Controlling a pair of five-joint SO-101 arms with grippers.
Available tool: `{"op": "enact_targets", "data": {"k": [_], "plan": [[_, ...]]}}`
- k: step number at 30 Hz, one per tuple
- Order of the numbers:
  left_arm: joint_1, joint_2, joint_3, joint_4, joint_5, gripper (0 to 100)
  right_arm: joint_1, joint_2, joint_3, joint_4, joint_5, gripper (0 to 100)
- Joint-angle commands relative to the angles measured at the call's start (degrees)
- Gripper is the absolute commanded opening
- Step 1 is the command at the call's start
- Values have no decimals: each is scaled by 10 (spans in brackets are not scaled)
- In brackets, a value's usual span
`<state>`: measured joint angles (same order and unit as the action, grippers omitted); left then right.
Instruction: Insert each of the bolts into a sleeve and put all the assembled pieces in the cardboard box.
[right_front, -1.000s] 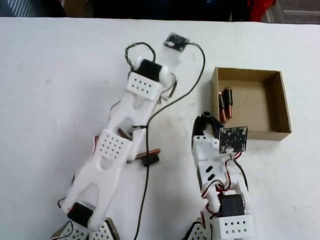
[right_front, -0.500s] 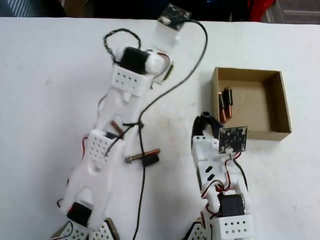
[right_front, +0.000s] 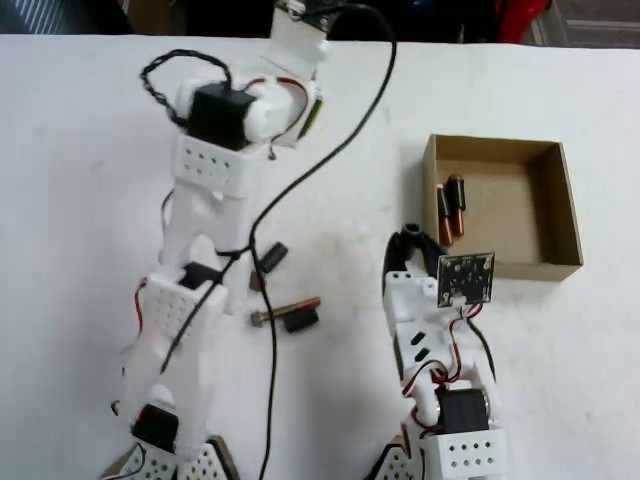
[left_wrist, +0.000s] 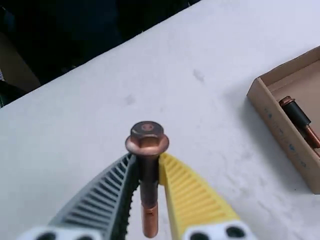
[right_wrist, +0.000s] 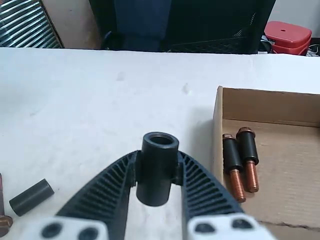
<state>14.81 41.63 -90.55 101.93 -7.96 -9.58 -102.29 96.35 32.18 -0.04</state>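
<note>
Two finished pieces (right_wrist: 247, 149) lie in the cardboard box (right_wrist: 270, 106) by the right gripper (right_wrist: 157, 159), which grips a sleeve (right_wrist: 156, 172). The left gripper (left_wrist: 147, 159) grips a bolt (left_wrist: 148, 177), not joined yet.

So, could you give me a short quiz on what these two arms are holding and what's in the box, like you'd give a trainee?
1. True or false: the left gripper is shut on a copper bolt.
2. How many assembled pieces lie in the cardboard box? A: one. B: two. C: four.
3. Fill the gap: the right gripper holds an upright black ____.

Key: 1 true. 2 B. 3 sleeve.
</note>
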Motion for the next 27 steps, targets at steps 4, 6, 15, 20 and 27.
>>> {"op": "enact_targets", "data": {"k": [4, 6, 15, 20, 27], "plan": [[-7, -153, 149, 7, -6, 21, -6, -7, 5, -1, -4, 17], [-7, -196, 202, 6, -7, 21, -6, -7, 5, -2, -4, 17], [-9, -347, 360, 4, -8, 21, -59, -7, 5, -18, -5, 17], [-9, -416, 424, 4, -9, 21, -105, -7, 5, -50, -5, 17], [-9, -531, 547, 4, -80, 21, -195, -7, 5, -72, -4, 17]]}}
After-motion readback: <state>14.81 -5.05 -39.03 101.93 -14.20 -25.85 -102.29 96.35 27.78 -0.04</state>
